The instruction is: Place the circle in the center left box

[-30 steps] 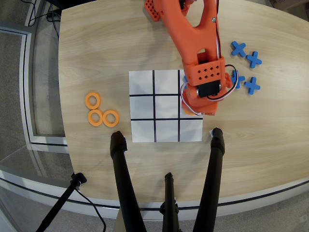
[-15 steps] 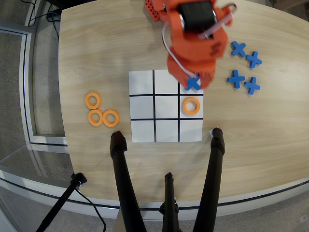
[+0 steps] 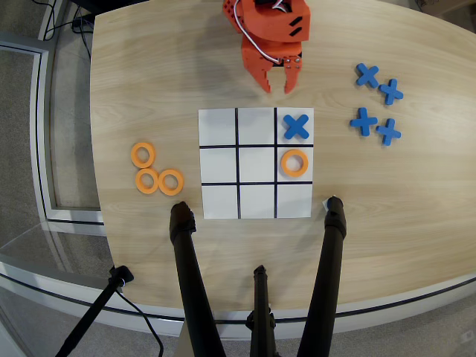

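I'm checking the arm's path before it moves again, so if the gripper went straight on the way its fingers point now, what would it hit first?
In the overhead view the gripper points down the picture, toward the grid. First in that line looks to be the blue cross, slightly to the right, though height is unclear.

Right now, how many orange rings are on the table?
4. One ring lies in the grid's middle-row right cell; three cluster left of the grid. None seem hidden.

Spare pieces flank my grid.
Three orange rings [image 3: 154, 171] left, four blue crosses [image 3: 378, 104] right on the wooden counter [image 3: 149, 74].
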You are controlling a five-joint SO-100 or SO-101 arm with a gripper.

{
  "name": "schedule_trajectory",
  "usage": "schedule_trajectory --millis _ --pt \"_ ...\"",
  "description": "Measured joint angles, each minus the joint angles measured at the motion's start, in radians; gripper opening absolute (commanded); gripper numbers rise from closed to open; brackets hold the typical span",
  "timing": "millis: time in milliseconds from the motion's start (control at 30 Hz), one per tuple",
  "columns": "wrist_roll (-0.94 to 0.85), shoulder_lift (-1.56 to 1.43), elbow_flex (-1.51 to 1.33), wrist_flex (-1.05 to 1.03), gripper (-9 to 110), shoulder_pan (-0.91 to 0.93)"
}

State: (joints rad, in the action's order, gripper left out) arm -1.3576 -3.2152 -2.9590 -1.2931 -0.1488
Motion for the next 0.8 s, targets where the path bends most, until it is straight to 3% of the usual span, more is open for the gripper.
schedule_trajectory --millis 333,500,633,800 --pt "-0.032 -0.135 -0.187 -0.032 0 0.034" --pt "-0.035 -0.140 -0.189 -0.017 0 0.150" --pt "-0.035 -0.140 -0.189 -0.021 0 0.396" --pt "-0.035 -0.160 -0.189 -0.040 0 0.879"
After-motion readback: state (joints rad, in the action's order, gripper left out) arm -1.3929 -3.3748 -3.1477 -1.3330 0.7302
